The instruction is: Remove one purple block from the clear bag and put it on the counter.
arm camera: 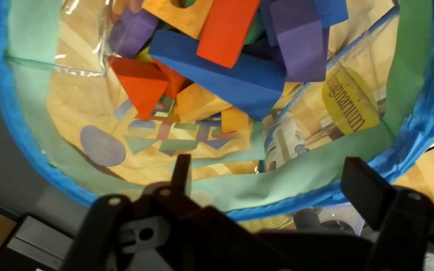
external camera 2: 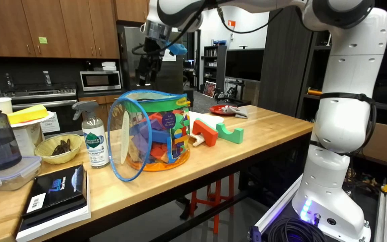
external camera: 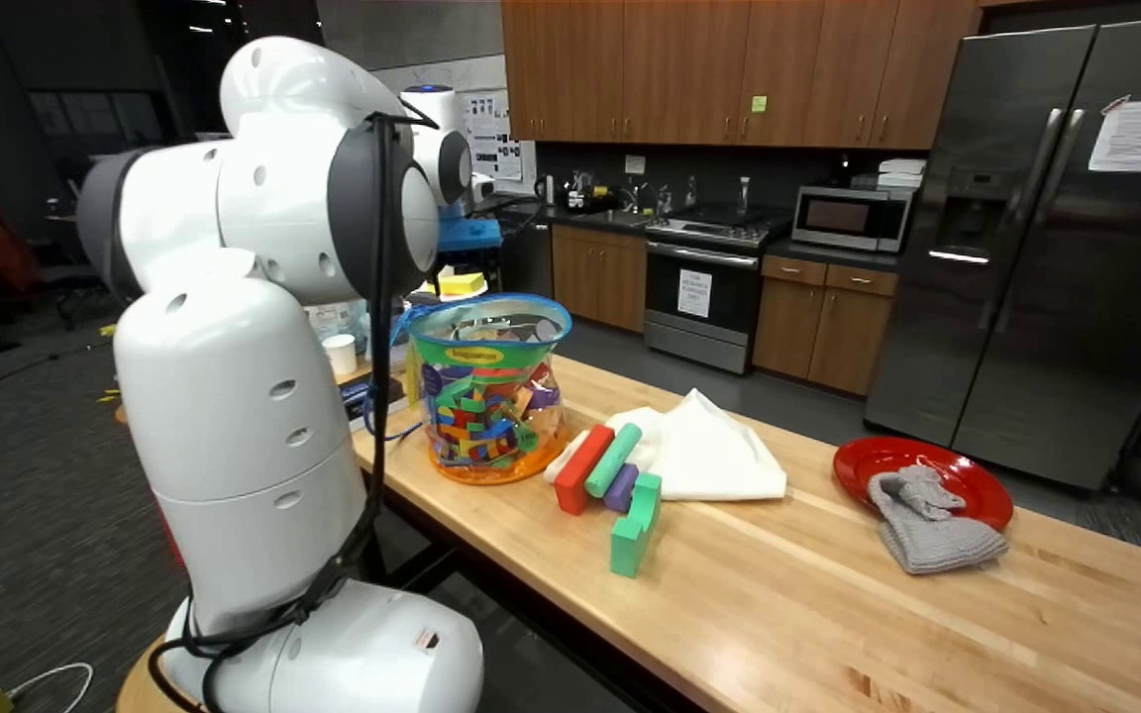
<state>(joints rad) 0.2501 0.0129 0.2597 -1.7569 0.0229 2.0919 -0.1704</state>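
The clear bag (external camera: pixel 506 355) stands upright on the wooden counter (external camera: pixel 778 594), full of many-coloured blocks; its blue-rimmed mouth is open, and its lid hangs at the side in an exterior view (external camera 2: pixel 158 106). In the wrist view, a purple block (arm camera: pixel 303 52) lies near the top of the pile inside, and another purple block (arm camera: pixel 132 32) sits at the upper left. One more purple block (external camera: pixel 621 488) lies on the counter. My gripper (external camera 2: pixel 147 80) points down above the bag's mouth. In the wrist view its fingers (arm camera: pixel 268 165) are apart with nothing between them.
A red block (external camera: pixel 584 469), a teal cylinder (external camera: pixel 613 460) and a green arch (external camera: pixel 636 525) lie beside the bag, against a white cloth (external camera: pixel 714 451). A red plate (external camera: pixel 863 458) with a grey cloth is farther along. A spray bottle (external camera 2: pixel 95 144), basket (external camera 2: pixel 59 148) and black box (external camera 2: pixel 57 190) stand near the bag.
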